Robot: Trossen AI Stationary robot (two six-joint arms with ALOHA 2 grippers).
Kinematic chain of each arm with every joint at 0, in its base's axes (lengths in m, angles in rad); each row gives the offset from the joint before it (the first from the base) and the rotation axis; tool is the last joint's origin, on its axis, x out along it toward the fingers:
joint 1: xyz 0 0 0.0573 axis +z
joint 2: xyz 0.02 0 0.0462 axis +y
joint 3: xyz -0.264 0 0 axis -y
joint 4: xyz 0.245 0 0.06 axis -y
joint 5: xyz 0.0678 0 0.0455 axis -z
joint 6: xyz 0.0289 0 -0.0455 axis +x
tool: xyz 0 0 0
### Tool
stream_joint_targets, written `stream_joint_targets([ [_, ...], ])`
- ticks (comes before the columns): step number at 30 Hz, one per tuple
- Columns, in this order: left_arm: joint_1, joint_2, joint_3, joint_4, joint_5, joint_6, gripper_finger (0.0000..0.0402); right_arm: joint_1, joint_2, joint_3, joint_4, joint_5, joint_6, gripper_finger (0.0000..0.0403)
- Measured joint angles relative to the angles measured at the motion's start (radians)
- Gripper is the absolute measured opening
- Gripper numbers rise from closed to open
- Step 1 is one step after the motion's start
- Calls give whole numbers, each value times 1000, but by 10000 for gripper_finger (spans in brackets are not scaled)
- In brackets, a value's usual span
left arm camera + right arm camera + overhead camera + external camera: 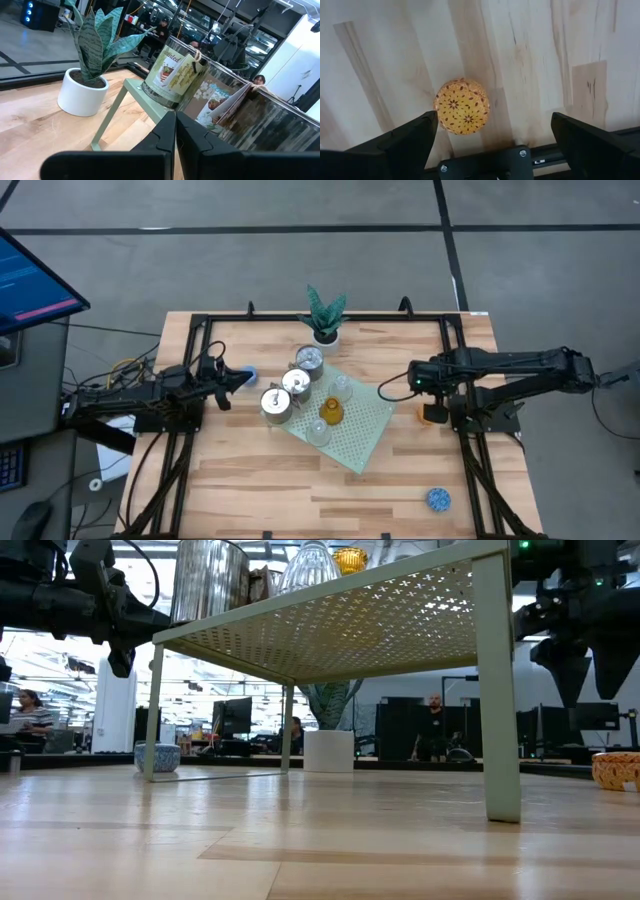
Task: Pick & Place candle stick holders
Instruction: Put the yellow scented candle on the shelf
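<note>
Three silver holders (297,380), two clear glass ones (342,387) and an amber one (331,411) stand on the pale green perforated mat (365,435). A blue bumpy holder (250,370) stands on the table left of the mat, and it also shows in the low view (157,757). My left gripper (238,378) hovers shut and empty right beside it (175,131). An orange holder (462,106) stands on the table right of the mat (432,413). My right gripper (493,122) points down above it, wide open and empty (588,665). A second blue holder (437,500) stands near the right front.
The mat stands raised on thin legs (497,690). A green-leaved plant in a white pot (324,320) stands behind it. Black frame rails (465,450) run along the table's sides. Bare wood (300,490) lies along the near edge. People show in the room behind.
</note>
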Motion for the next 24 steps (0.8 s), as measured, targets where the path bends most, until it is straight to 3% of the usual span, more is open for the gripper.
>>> stream_joint_targets([
  [15,0,0,0,0,0,0,11,-30,8,0,80,1,34,379],
  [24,0,0,0,0,0,0,11,-80,9,0,64,-23,242,379],
])
